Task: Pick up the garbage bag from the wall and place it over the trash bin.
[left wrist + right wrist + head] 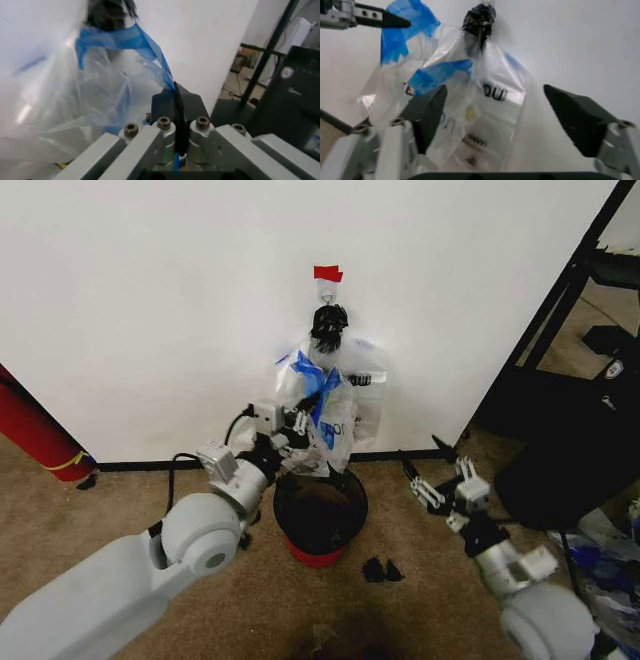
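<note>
Several garbage bags (335,385) hang in a bunch from a hook under red tape (327,273) on the white wall (150,300). My left gripper (298,420) is shut on a blue strip of the front garbage bag (117,37), which runs taut between the dark fingers (165,107). The trash bin (320,515), black with a red base, stands on the carpet right under the bags. My right gripper (437,483) hovers open to the right of the bin. Its wrist view faces the bags (492,93), with the gripper (500,116) spread wide and apart from them.
A black baseboard (140,465) runs along the wall. A red cylinder (35,435) leans at the far left. Small black scraps (380,570) lie on the carpet by the bin. A black frame (560,305) and a big black bag (570,450) crowd the right side.
</note>
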Robot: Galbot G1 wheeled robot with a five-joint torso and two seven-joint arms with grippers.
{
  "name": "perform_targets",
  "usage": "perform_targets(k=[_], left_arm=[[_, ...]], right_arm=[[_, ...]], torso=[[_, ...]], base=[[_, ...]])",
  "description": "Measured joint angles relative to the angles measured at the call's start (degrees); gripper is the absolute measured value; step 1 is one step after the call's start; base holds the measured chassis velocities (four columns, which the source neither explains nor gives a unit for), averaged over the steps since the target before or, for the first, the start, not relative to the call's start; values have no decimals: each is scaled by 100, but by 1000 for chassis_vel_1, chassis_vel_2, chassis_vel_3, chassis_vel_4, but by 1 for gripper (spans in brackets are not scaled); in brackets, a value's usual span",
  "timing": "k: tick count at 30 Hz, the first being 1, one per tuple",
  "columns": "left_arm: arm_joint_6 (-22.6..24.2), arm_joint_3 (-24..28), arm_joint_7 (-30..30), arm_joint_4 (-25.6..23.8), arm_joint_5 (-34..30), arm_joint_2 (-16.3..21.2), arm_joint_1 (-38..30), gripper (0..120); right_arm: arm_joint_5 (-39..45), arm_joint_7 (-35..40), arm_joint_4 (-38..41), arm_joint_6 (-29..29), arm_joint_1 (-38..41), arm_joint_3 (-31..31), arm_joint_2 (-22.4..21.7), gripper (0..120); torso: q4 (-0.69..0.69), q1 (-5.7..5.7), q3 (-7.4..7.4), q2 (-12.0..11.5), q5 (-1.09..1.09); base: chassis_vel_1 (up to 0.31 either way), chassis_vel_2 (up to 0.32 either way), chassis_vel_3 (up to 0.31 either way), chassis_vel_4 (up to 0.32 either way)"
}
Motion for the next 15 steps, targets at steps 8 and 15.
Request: perform_targets(k=[8, 15], left_arm=[[45, 288, -32, 32, -1, -126, -187, 0], [51, 264, -56, 18, -10, -154, -157, 0]], right_arm=[[-117, -116, -747, -152, 1987, -1293, -874, 100], [-743, -143, -1329, -141, 3146, -2440, -612, 100]], torso=[[2, 0, 1, 0, 1], [3, 0, 1, -1, 1]], base=[[0, 0, 0, 0], [0, 0, 0, 0]])
